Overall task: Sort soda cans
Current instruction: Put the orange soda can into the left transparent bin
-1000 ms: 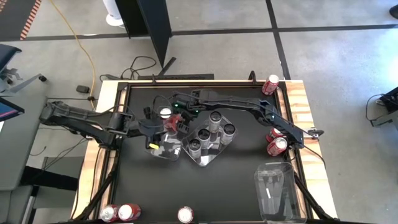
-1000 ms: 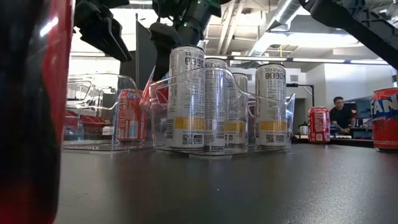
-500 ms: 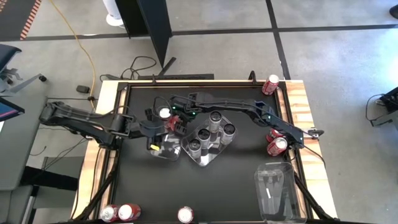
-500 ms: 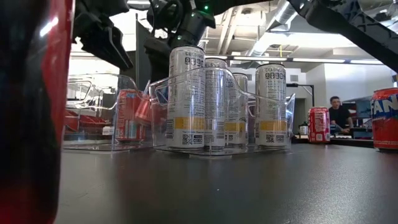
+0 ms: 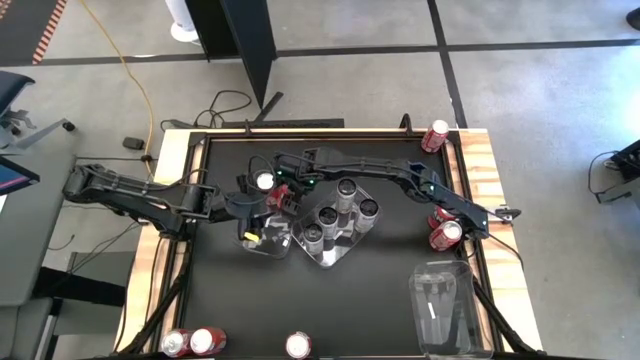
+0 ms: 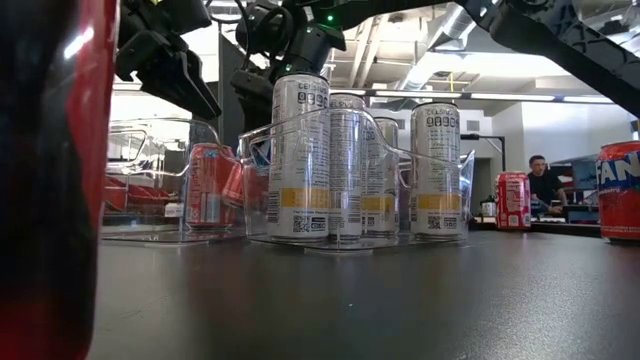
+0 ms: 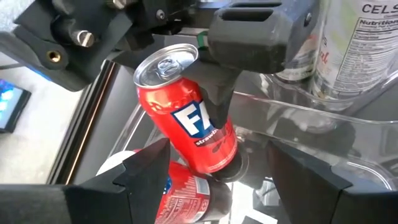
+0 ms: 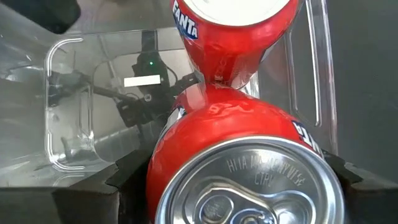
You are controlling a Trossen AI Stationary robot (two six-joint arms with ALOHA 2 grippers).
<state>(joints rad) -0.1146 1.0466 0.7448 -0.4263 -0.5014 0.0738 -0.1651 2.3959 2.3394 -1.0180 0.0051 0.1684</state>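
The red can [image 8: 242, 174] nearest the right wrist camera bears "HI IA MA ME" stamped on its lid; the red can beyond it [image 8: 233, 37] reads "FANTA". A silver can [image 7: 367, 37] beside the clear tray [image 7: 323, 106] reads "CELS" and "Nutrition Facts".

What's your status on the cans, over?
Right claw shut on tilted red can over clear tray. Left claw open beside it. Another red can already inside.

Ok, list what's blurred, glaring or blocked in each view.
Low view: a red can right at the lens is a blur filling the left edge, and bright ceiling lights wash out the background. Right wrist view: the held can fills the lower frame. High view: evenly lit and sharp.
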